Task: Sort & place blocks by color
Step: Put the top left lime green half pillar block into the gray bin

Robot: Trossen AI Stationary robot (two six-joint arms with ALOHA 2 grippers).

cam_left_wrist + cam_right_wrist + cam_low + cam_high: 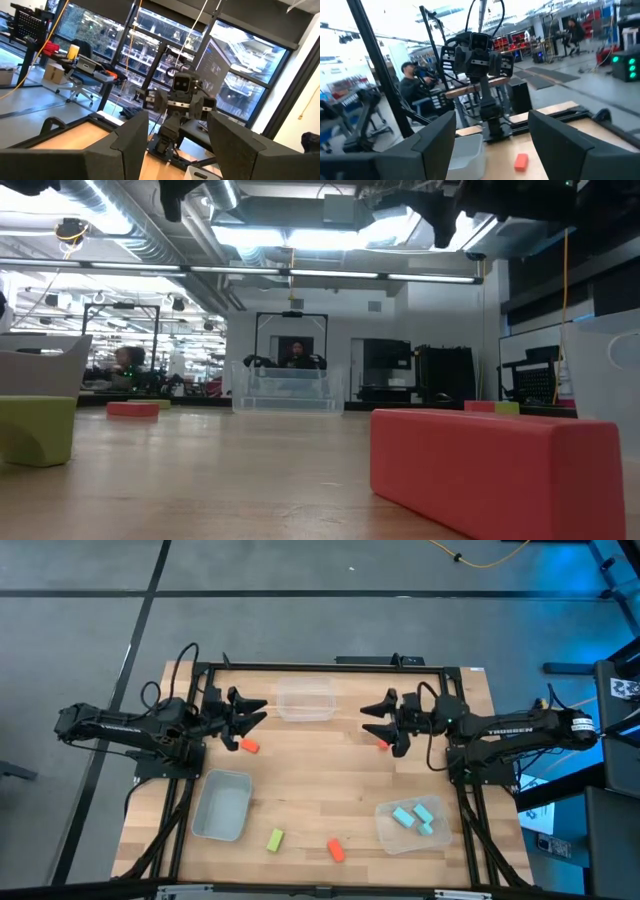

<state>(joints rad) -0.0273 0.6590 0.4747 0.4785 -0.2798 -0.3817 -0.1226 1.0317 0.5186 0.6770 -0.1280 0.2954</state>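
From above, the wooden table (330, 780) carries two clear bins, one grey bin and seven blocks that can be counted; three orange-red blocks lie loose, one (249, 745) just below the left gripper (258, 713), one (383, 746) just below the right gripper (368, 713), and one (336, 850) near the front edge; a single yellow-green block (275, 839) lies beside that last one, to its left; three light blue blocks (415, 817) sit together inside the front right bin (385, 830); the front left bin (222, 805) and the far middle bin (306, 701) hold nothing visible; both grippers hang over the far half of the table, facing each other across the far bin, each with its fingers spread wide and holding nothing. From table height, an orange-red block (495, 470) fills the near right, a yellow-green block (35, 429) sits at the near left with a bin wall (40, 370) behind it, another orange-red block (133, 409) lies farther back on the left, and a clear bin (288, 390) stands at the far middle; small red and green shapes at the far right are too small to tell apart; a person sits in the room beyond. In the left wrist view, the two dark fingers (132, 140) stand well apart with nothing between them, and the other arm shows across the table. In the right wrist view, the fingers (440, 137) are likewise spread and bare; one orange-red block (521, 160) lies on the wood between them and a grey bin (467, 152) sits just beside it; people show in the room behind.
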